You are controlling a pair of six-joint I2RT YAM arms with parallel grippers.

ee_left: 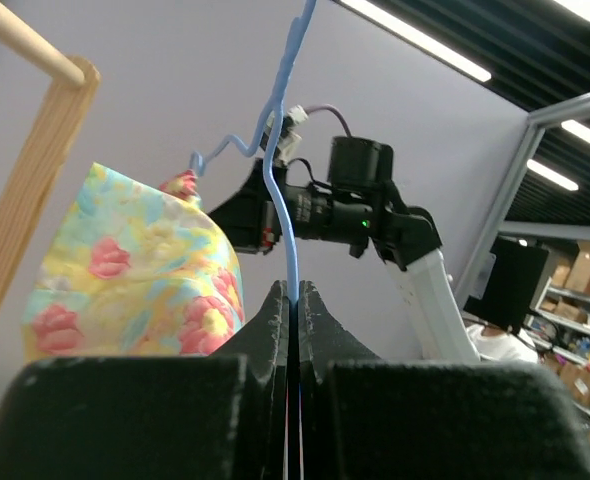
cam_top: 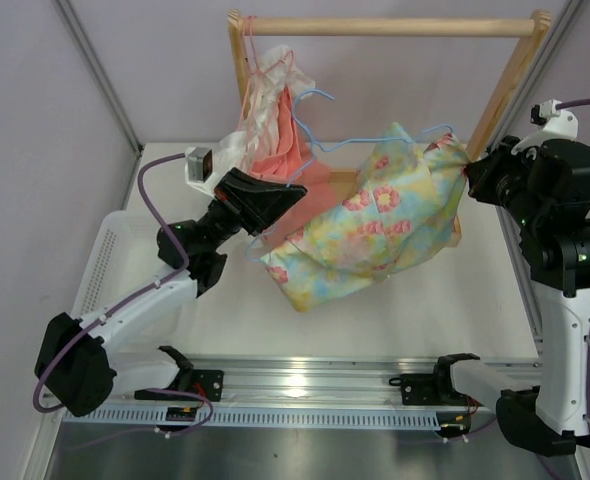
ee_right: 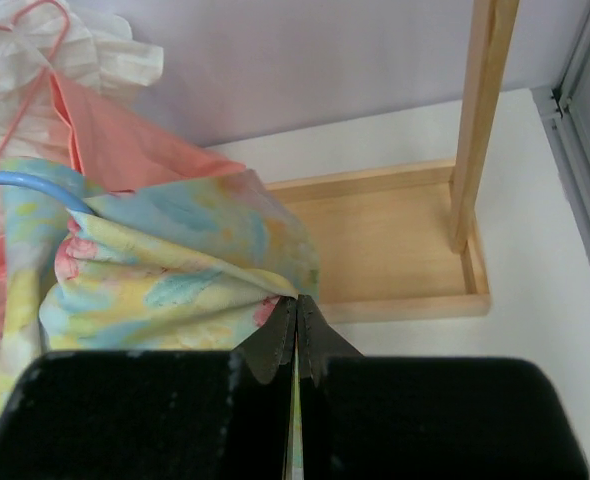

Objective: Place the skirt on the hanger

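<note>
The left gripper (ee_left: 295, 292) is pressing its fingers (ee_left: 271, 335) together on the thin blue wire of the hanger (ee_left: 292, 255), which is rising straight out of the pinch. The right gripper (ee_right: 297, 302) is pinching a fold of the skirt (cam_top: 375, 225) between fingers that are likewise closed tight. From the overhead view, the hanger is lying roughly level, its long axis running from the left gripper across towards the right one. The skirt is hanging bunched in the air between them, above the table (cam_top: 425, 320) and in front of the wooden rack (cam_top: 385, 27). The cloth is gathering thickest at the right end, so the right arm is nearer the skirt's edge. The coming move is probably turning on drawing that edge along the wire towards the left gripper.
</note>
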